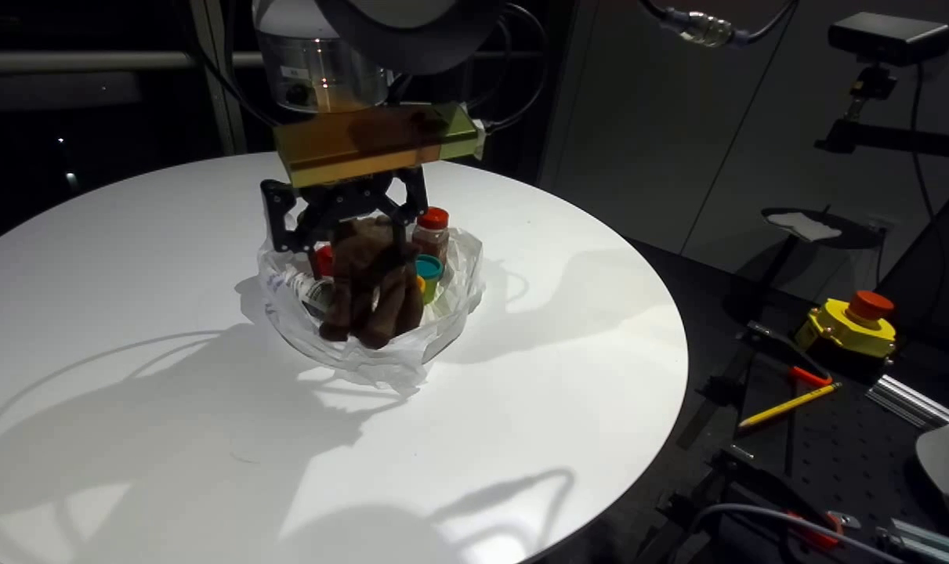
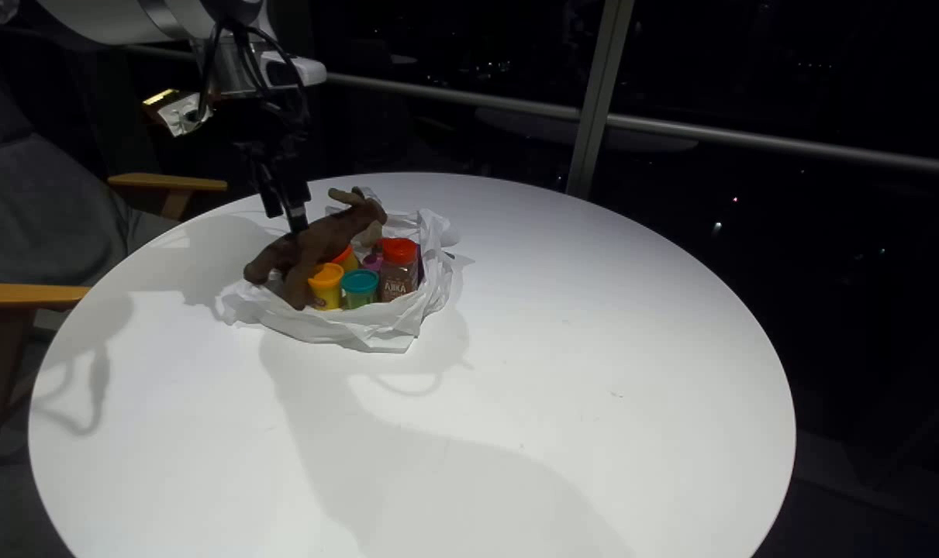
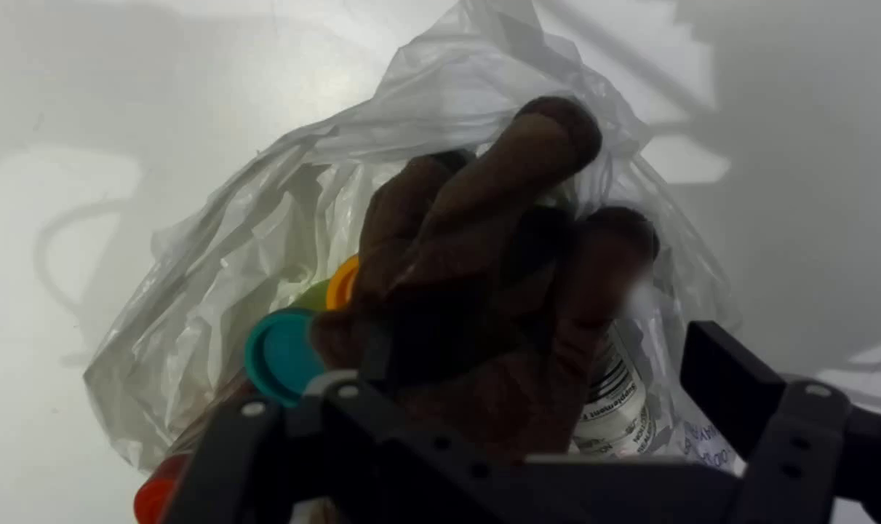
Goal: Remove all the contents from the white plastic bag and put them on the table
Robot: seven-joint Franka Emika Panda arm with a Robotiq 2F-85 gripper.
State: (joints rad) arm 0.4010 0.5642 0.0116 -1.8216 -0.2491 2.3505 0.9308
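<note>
Fingers (image 3: 732,393) stand apart over the plush animal (image 2: 320,239), likely targeted because it lies uppermost in the plastic bag (image 2: 349,332).

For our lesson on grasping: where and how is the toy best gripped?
I'd take the toy by its torso, coming from above and pinching across its narrow width. That thick middle faces up, uncovered, while thinner legs stick out from it. A low approach from the side would likely meet the bag or the green tub.
</note>
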